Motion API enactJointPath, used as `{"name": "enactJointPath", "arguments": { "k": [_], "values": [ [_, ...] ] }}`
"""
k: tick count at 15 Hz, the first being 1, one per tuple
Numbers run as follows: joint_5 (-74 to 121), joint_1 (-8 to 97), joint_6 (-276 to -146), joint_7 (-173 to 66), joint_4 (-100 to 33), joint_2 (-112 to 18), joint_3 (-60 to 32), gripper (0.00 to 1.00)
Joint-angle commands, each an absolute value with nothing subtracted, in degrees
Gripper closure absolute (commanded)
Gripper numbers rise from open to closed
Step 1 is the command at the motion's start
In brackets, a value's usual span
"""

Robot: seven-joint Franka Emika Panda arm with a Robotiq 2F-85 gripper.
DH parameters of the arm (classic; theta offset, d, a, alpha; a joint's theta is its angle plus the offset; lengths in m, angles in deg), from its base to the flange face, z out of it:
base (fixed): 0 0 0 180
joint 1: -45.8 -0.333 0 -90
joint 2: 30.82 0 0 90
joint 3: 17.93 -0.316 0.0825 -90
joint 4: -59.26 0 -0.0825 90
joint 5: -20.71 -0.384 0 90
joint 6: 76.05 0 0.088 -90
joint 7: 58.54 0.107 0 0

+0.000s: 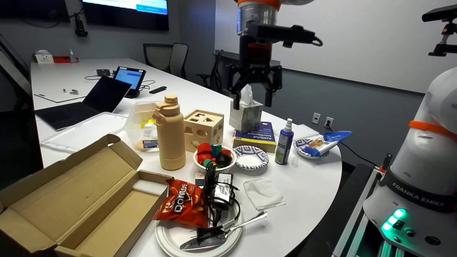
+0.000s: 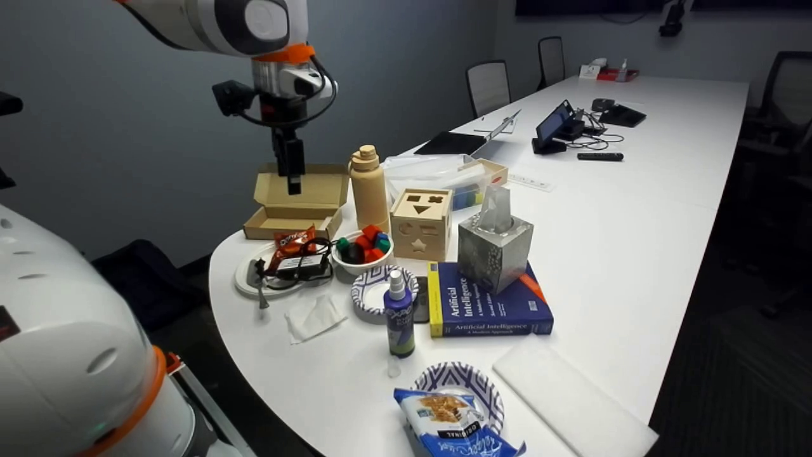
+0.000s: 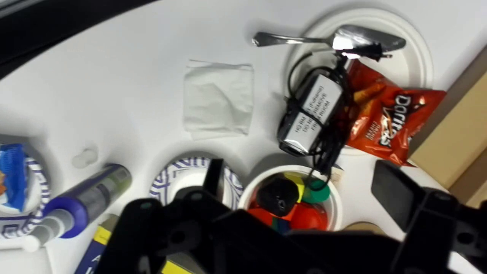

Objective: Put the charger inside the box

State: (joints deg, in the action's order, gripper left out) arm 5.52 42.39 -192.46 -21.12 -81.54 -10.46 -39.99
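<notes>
The charger, a black brick with a white label and a bundle of black cable, lies on a white plate against a red chip bag; it shows in both exterior views (image 1: 223,189) (image 2: 304,265) and in the wrist view (image 3: 312,110). Its cable overhangs the bowl of blocks. The brown cardboard box (image 1: 119,214) lies beside the plate with its lid up; only its edge (image 3: 452,133) enters the wrist view. High above the table hangs my gripper (image 1: 252,102), fingers wide apart and nothing between them. From the wrist it looks down over the bowl (image 3: 304,184), the charger farther up the picture.
Close to the charger are the chip bag (image 1: 184,203), a silver cake server (image 1: 246,219) and the bowl of blocks (image 3: 335,213). A tall tan bottle (image 1: 171,139) and a wooden cube (image 1: 210,128) stand behind. A spray bottle (image 2: 399,324) and tissue box (image 2: 495,254) are farther off.
</notes>
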Motion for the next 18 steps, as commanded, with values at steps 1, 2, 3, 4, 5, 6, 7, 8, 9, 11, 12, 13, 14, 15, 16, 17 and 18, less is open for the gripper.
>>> {"name": "enactJointPath", "arguments": {
  "k": [1,2,3,4,5,6,7,8,9,11,12,13,14,15,16,17,18],
  "values": [
    [6.14,39.21,-203.04,-12.72,-77.31,-21.52,-41.67,0.00],
    [6.36,38.05,-205.45,-10.28,-77.11,-23.25,-41.89,0.00],
    [6.70,36.98,-207.49,-7.77,-77.26,-24.76,-41.88,0.00],
    [6.89,35.87,-209.19,-5.34,-77.49,-26.19,-41.71,0.00],
    [7.29,34.85,-210.57,-3.00,-77.56,-27.44,-41.50,0.00],
    [8.02,33.95,-211.64,-0.26,-77.73,-28.68,-41.36,0.00],
    [9.21,33.23,-212.65,2.48,-77.95,-29.78,-41.14,0.00],
    [10.17,32.53,-213.91,4.81,-78.22,-30.88,-40.87,0.00],
    [11.31,31.88,-215.12,6.88,-78.41,-31.99,-40.44,0.00],
    [13.94,30.89,-217.07,10.81,-78.87,-33.99,-39.32,0.00],
    [15.44,30.47,-218.05,13.04,-79.10,-34.99,-38.69,0.00],
    [16.33,30.10,-218.95,14.43,-79.26,-35.96,-37.95,0.00],
    [17.09,29.73,-219.55,15.93,-79.45,-36.93,-37.19,0.00],
    [17.58,29.36,-220.02,17.00,-79.44,-37.87,-36.49,0.00],
    [18.07,29.01,-220.32,17.99,-79.41,-38.82,-35.80,0.00],
    [18.08,28.65,-220.86,18.57,-79.36,-39.79,-35.19,0.00],
    [17.86,28.26,-221.42,18.93,-79.28,-40.77,-34.73,0.00]
  ]
}}
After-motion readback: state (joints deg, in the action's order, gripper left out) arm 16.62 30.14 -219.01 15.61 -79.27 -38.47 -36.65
